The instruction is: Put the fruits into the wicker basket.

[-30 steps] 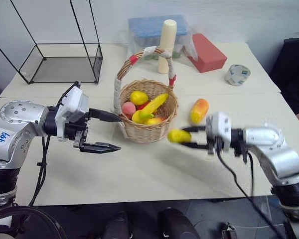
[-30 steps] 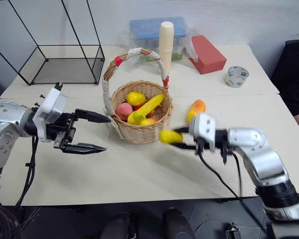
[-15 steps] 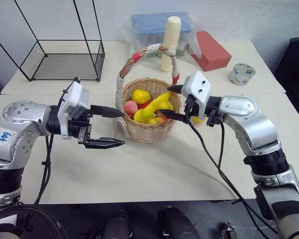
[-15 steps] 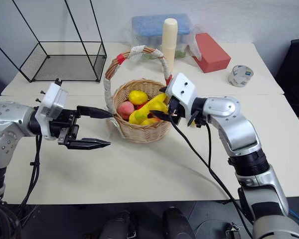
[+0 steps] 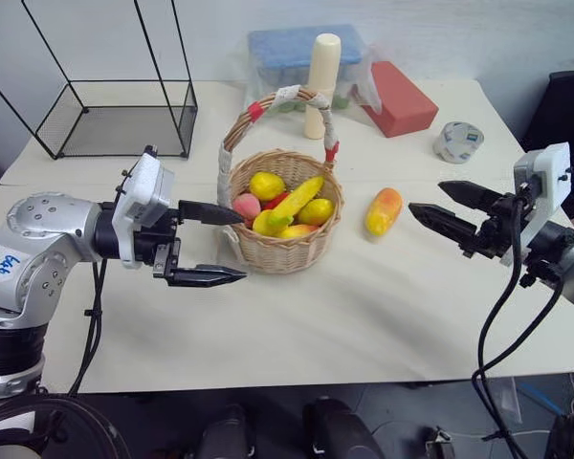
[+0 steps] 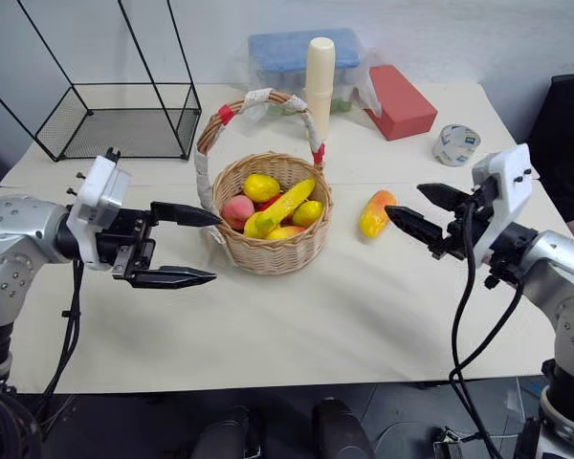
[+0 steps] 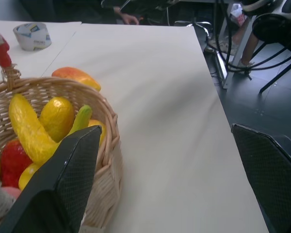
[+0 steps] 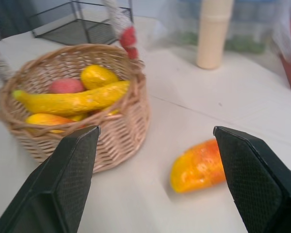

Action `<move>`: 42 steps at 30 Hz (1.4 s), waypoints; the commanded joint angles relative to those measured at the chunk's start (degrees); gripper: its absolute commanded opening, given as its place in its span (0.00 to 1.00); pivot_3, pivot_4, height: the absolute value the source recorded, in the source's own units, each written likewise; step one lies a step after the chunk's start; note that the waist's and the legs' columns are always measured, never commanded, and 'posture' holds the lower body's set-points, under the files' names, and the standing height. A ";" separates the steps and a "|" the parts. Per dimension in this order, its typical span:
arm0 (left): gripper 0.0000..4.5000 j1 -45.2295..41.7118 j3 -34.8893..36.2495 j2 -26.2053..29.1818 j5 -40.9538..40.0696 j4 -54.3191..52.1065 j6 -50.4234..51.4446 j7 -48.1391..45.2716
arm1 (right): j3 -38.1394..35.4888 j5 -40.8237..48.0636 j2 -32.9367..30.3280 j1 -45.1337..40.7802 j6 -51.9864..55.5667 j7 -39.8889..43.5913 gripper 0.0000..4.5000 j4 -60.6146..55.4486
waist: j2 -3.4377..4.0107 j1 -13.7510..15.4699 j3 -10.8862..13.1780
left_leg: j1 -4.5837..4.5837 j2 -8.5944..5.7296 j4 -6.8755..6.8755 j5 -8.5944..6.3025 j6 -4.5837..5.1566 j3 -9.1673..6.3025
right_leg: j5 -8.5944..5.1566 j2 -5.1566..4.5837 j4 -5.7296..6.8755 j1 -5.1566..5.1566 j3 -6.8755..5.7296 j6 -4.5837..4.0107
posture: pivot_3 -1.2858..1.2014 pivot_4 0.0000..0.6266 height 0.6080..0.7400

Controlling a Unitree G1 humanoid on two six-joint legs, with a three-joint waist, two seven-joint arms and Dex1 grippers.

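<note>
On the pale matte surface, the left gripper is held just beside the round woven wicker basket, jaws apart and empty. The right gripper is seen with jaws apart, empty, near the glossy oblong mango. A curved banana and bumpy lemon lie inside. A tape roll is seen by the left wrist; the smooth cream cylinder by the right.

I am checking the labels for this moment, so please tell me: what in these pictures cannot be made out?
- Lowest fruits in the wicker basket: head views, covered by the banana and the rim.
- Print on the tape roll: head views, too small.
- Contents of the blue-lidded box: behind the cream cylinder and clear plastic.
- Mango: right wrist view, one end hidden by a gripper finger.
</note>
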 commanded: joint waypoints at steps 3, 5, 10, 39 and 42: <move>1.00 -2.03 0.14 -0.28 -0.61 -0.99 -0.35 0.34 | 4.45 -4.58 4.89 -5.53 -0.04 -8.54 0.86 12.17 | 0.01 0.04 0.00 | -0.02 -0.01 0.00 0.00 0.01 0.06 | 0.00 -0.01 0.05 -0.09 0.05 0.00 | 0.52 0.24 1.00; 1.00 -2.12 0.23 -0.25 -0.72 -1.18 -0.20 0.40 | 7.19 -8.24 6.53 -8.49 -2.34 -10.85 0.86 18.75 | 0.01 -0.01 0.00 | -0.02 -0.01 0.00 0.00 0.01 0.08 | 0.00 -0.02 0.10 -0.15 0.06 0.00 | 0.52 0.24 1.00; 1.00 -0.92 1.14 0.41 -0.97 -1.94 0.21 0.79 | 4.49 -9.68 12.10 -17.70 -4.23 -16.54 0.86 35.06 | 0.03 -0.30 0.02 | -0.03 -0.02 0.00 0.01 0.01 0.11 | 0.00 -0.03 0.15 -0.19 0.07 -0.01 | 0.52 0.24 1.00; 1.00 -3.51 4.33 0.21 -5.44 -2.75 3.29 4.78 | 5.28 13.39 8.41 -14.40 8.95 -4.15 0.39 6.42 | 0.11 -1.47 0.07 | -0.07 0.06 -0.10 -0.02 -0.02 0.02 | -0.02 0.05 0.06 -0.15 0.00 -0.02 | 0.52 0.24 1.00; 1.00 -3.78 3.52 -0.02 -4.90 -2.41 2.70 4.57 | 8.57 13.66 12.42 -18.20 9.60 -9.19 0.39 5.27 | 0.11 -1.55 0.07 | 0.00 0.11 -0.10 0.02 -0.13 0.04 | -0.02 0.10 0.08 -0.13 0.03 -0.02 | 0.52 0.24 1.00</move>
